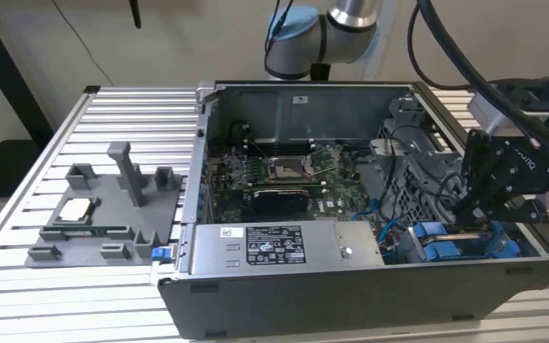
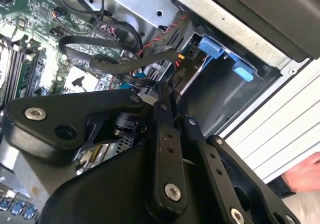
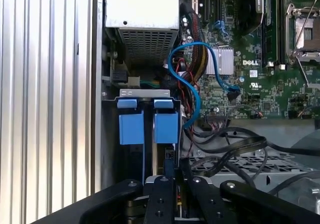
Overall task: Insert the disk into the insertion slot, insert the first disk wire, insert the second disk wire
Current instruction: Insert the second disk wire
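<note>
The disk sits on edge in the insertion slot [image 3: 145, 93] at the case's front corner, and its blue carrier [image 3: 166, 126] shows beside a second blue carrier [image 3: 131, 126]. In the exterior view the blue carriers [image 1: 446, 246] lie at the case's lower right, right under my black gripper [image 1: 465, 221]. My gripper [image 3: 170, 166] reaches down at the disk's end. Its fingers stand close together on a black disk wire [image 2: 125, 72] that loops in from the motherboard side to my gripper [image 2: 164, 92]. The wire's plug is hidden by the fingers.
A silver power-supply box [image 1: 274, 246] fills the case's near side. A blue cable [image 3: 192, 84] and black cables [image 3: 235, 146] hang loose beside the bay. A grey fixture [image 1: 103, 214] stands on the slatted table. A hand [image 2: 305, 176] shows by the case.
</note>
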### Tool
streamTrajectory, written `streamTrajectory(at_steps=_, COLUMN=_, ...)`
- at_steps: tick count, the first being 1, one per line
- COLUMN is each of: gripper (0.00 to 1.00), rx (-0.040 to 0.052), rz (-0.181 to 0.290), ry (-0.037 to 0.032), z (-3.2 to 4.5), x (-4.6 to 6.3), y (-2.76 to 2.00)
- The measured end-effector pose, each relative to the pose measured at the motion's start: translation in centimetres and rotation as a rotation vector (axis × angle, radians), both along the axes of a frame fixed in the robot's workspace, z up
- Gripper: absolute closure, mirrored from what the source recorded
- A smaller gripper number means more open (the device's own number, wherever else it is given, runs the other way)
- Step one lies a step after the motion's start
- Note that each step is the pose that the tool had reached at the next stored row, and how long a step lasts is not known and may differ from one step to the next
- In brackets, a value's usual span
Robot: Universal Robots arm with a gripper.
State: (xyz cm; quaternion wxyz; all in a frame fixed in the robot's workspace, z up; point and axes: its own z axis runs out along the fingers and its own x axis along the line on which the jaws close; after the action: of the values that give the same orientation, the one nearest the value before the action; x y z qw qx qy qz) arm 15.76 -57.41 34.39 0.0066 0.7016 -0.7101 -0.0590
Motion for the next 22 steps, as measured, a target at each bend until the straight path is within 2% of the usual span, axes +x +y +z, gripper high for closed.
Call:
streamTrajectory(at_steps=17, gripper=0.84, rx=-0.0001, rz=-0.001, ry=0.0001, z=-0.63, x=0.09, y=-0.05)
streamTrajectory(at_steps=18, gripper=0.83, rx=0.0000, rz=0.000, ry=0.0001, z=-0.64, x=0.09, y=-0.05)
streamTrajectory(at_steps=19, gripper=0.76, rx=0.0000, rz=-0.001, ry=0.0000, z=-0.65, x=0.09, y=-0.05)
streamTrajectory(at_steps=22, gripper=0.76, rx=0.0000, rz=0.000, ry=0.0000, z=-0.59, x=0.09, y=-0.05)
